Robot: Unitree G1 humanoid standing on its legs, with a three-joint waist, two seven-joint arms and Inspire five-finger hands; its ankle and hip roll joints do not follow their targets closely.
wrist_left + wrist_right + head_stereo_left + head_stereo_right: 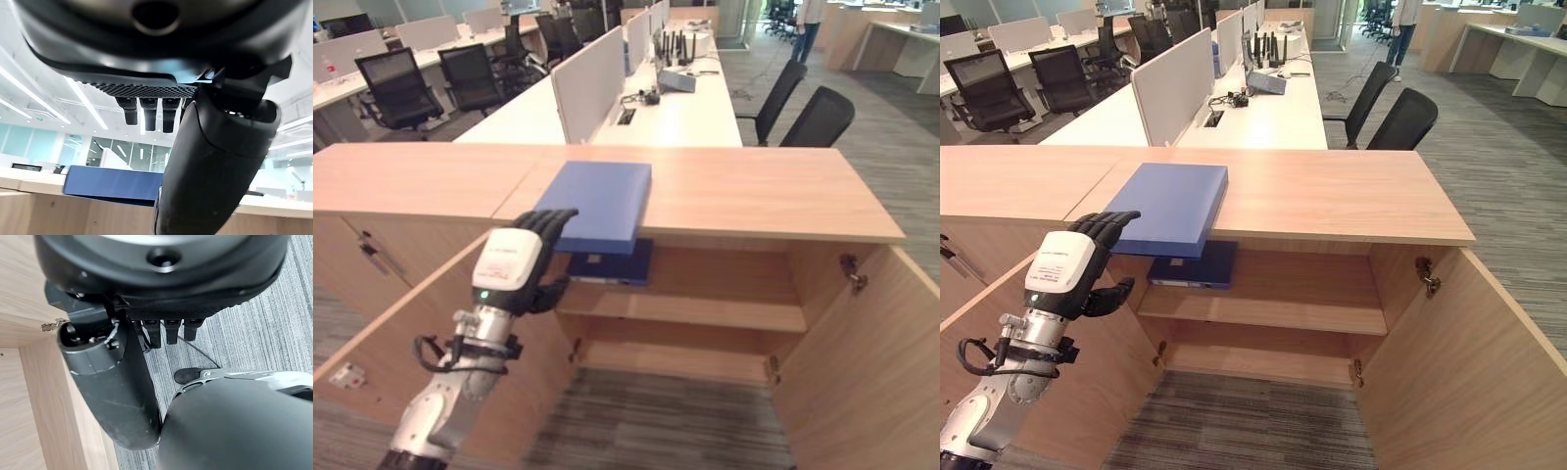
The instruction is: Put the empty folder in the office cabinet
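Note:
A blue folder [597, 201] lies flat on the wooden cabinet top [754, 191], its near edge sticking out over the open front. My left hand [514, 259] is raised just before the folder's near left corner. Its fingers are relaxed and reach toward the folder's edge, with nothing held. From the left wrist view the folder [112, 182] sits past the fingers [149, 115]. My right hand [112, 377] hangs open over grey carpet beside a cabinet door [29, 396].
Both cabinet doors stand open, the left door [401, 333] under my arm and the right door [862, 372] opposite. A darker blue folder [617, 266] lies on the upper shelf [705, 313]. Desks and black chairs [818, 117] stand behind.

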